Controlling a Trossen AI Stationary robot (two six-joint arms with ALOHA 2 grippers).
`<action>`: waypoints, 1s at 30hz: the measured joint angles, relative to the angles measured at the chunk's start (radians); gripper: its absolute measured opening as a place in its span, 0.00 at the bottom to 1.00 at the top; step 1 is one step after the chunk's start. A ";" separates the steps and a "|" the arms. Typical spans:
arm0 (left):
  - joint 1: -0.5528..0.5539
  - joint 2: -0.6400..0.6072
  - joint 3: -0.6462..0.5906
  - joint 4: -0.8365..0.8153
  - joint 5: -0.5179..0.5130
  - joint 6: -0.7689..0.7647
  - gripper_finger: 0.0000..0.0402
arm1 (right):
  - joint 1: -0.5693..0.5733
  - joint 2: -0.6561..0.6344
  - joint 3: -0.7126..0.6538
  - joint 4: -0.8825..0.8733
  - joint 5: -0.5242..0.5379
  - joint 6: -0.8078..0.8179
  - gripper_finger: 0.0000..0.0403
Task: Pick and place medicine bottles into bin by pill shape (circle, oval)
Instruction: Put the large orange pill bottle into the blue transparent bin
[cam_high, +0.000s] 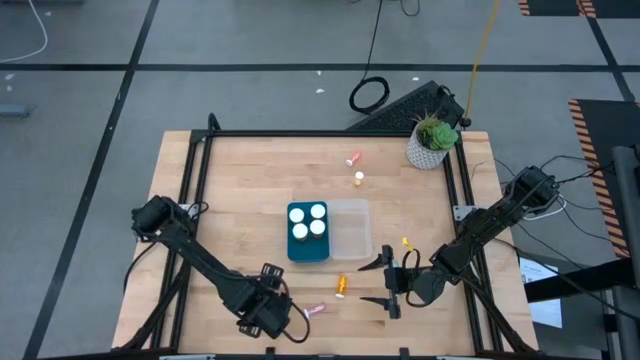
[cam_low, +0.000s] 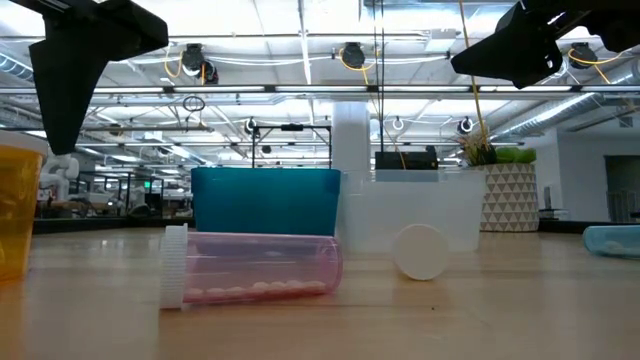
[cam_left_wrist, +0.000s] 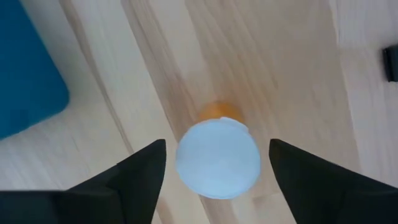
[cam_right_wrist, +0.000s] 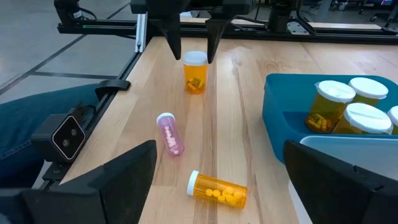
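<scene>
- Left gripper (cam_right_wrist: 193, 46) hangs over the tabletop's (cam_high: 240, 180) 7 o'clock corner in the high view, straight above an upright amber plastic pill bottle with a white round cap (cam_left_wrist: 217, 158). Fingers (cam_left_wrist: 134, 180) spread wide, one to each side of the cap, neither touching.
- Right gripper (cam_high: 392, 281) sits near 5 o'clock, fingers wide apart, nothing between them. I read it as waiting.
- Teal rectangular plastic bin (cam_high: 307, 232) at centre holds four white-capped amber bottles (cam_right_wrist: 348, 109) standing upright. The clear plastic bin (cam_high: 350, 230) touching its 3 o'clock side shows nothing inside that I can make out.
- Loose on the tabletop: a slim pink bottle (cam_right_wrist: 169, 134) lying on its side just at 3 o'clock of the left gripper; an amber bottle on its side (cam_right_wrist: 217, 188) at 6 o'clock of the teal bin; two more (cam_high: 355, 168) out toward 12 o'clock, near the potted plant in a white patterned pot (cam_high: 432, 140).
- Step in hand, as I judge it: pre-grasp on the upright amber bottle.
- Next move calls for lowering until the fingers bracket the body below the cap, then closing squarely; an off-centre close could tip it.
- Which bin it goes to depends on pill shape, which I cannot tell for this bottle.
</scene>
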 joint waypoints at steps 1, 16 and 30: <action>-0.001 0.000 0.000 0.000 -0.001 0.003 0.69 | 0.000 0.000 0.000 0.000 0.000 0.000 0.85; -0.001 0.009 -0.002 0.004 -0.011 0.009 0.68 | 0.004 0.000 0.000 0.000 0.000 0.000 0.85; -0.003 0.009 -0.037 0.037 -0.030 -0.027 0.53 | 0.004 0.000 0.000 0.000 0.000 0.000 0.85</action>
